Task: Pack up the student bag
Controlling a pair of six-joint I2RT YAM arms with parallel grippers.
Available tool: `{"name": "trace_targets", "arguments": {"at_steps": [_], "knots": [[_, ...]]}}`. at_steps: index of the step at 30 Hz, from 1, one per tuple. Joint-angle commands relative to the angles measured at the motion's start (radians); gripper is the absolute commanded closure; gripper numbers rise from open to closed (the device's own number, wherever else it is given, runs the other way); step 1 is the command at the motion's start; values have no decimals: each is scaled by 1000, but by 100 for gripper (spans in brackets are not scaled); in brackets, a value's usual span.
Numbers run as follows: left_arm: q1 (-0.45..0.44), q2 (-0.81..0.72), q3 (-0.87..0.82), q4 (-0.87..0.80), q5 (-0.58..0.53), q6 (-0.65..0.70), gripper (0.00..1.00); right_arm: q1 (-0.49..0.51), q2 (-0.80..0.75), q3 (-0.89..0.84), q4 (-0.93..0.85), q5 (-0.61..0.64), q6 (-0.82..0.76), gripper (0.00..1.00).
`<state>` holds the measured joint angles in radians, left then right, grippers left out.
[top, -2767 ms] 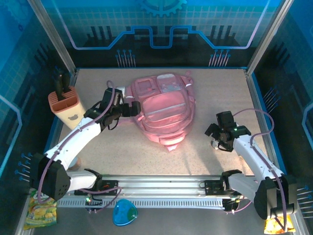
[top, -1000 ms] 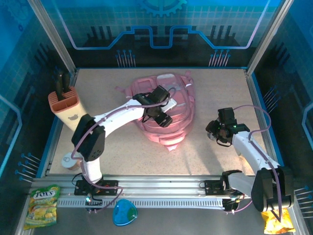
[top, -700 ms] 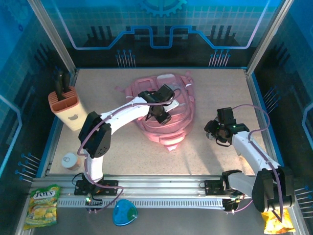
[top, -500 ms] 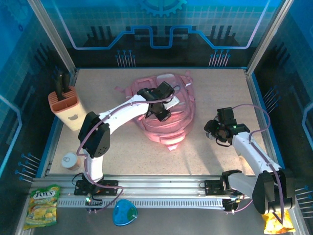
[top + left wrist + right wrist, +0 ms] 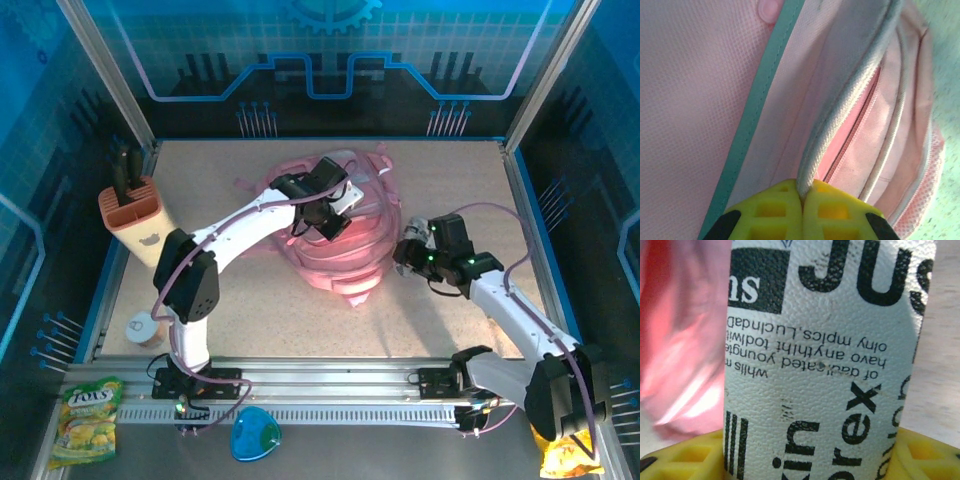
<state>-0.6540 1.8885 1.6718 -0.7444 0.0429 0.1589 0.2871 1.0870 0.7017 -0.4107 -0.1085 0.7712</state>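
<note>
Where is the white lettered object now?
The white lettered object sits between the right gripper's fingers, beside the pink backpack's right edge in the top view.

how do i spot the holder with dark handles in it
From the big pink fabric backpack, look to the left edge of the speckled table. The cream block with an orange slotted top stands there, the only tall upright thing.

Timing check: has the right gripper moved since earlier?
Yes. The right gripper, holding a white printed container, moved left from the blue right rail toward the pink fabric backpack.
</note>
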Motion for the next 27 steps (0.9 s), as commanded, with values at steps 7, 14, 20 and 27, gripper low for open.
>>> {"name": "trace_targets", "arguments": {"at_steps": [7, 14, 20, 27], "knots": [[-34, -157, -44, 270, 62, -192, 99, 121, 133, 165, 96, -108, 46, 50], [-35, -183, -72, 333, 75, -225, 98, 122, 256, 286, 127, -98, 94, 50], [-34, -190, -70, 355, 46, -257, 98, 104, 375, 386, 160, -120, 138, 35], [-33, -188, -78, 354, 37, -262, 97, 99, 323, 305, 239, -154, 139, 22]]}}
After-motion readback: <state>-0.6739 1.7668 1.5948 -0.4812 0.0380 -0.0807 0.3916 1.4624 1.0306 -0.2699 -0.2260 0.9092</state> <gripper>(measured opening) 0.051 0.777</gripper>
